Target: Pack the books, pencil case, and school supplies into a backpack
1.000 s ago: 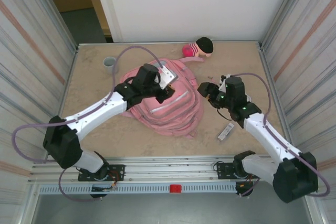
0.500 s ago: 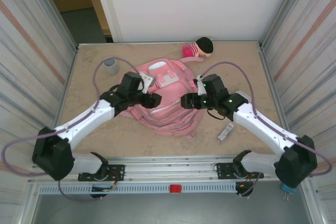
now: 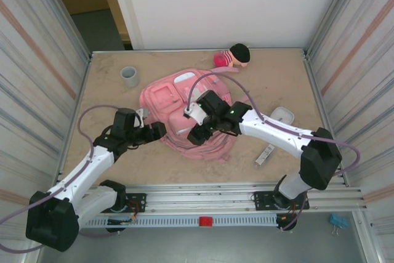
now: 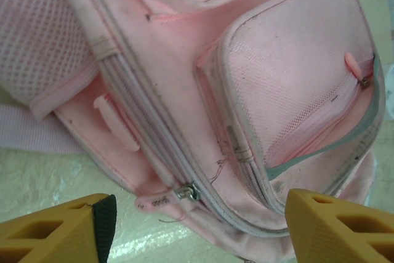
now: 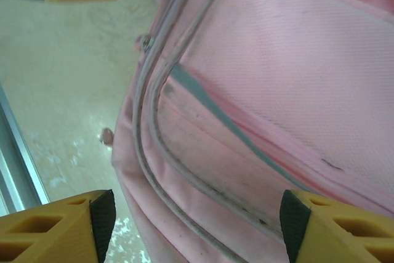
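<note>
Left claw (image 3: 157, 131) released, empty, at backpack (image 3: 165, 95) near-left edge; right claw (image 3: 196, 135) released over front pocket (image 5: 277, 60). Backpack flat on table (image 3: 277, 87), zips (image 4: 188, 192) look shut. Risk: claws close together, may collide or drag limp fabric.

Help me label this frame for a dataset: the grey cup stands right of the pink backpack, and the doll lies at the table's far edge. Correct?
Not quite: the grey cup stands left of the backpack, not right, as the top external view shows. The doll does lie at the table's far edge.
</note>
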{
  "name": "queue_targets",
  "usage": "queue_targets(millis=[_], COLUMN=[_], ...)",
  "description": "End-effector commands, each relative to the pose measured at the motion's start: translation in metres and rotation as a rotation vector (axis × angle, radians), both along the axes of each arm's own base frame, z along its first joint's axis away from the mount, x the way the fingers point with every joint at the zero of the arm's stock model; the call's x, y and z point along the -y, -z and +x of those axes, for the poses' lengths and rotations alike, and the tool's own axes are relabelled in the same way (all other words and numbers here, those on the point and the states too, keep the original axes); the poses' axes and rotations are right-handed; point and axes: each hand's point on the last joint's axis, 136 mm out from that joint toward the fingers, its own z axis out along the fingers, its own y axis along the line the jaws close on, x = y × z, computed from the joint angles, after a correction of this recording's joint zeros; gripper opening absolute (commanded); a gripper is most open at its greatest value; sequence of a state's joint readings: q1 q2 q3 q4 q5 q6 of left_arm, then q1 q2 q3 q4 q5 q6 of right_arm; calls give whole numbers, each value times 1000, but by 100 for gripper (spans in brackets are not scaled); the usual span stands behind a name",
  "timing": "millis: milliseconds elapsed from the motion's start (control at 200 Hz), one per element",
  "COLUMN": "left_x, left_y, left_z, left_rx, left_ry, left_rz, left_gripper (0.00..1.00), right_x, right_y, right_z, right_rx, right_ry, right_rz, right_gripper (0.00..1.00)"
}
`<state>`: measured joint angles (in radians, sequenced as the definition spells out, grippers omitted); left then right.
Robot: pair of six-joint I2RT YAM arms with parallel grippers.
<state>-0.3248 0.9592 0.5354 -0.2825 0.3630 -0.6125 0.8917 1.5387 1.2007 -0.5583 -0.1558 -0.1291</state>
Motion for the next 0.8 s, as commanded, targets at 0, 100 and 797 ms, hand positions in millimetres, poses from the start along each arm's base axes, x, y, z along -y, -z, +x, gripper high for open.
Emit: queue_targets(millis=[0,100,797], left_x=[7,6,32], left_y=[-4,1,37], left_z=[-7,-10,-5], left_rx=[-24,-49,-42], left_ry=[4,6,206], left_rz=[-88,-98,-126], left_gripper=[74,74,67], right_x=[-3,-3,7], right_y=[12,20,28], right_z=[-8,-9,-7], right_rx=[91,116,100], right_ry=[-179,-244,-279], right_rz=[-98,-129,-126], right_gripper=[73,72,71])
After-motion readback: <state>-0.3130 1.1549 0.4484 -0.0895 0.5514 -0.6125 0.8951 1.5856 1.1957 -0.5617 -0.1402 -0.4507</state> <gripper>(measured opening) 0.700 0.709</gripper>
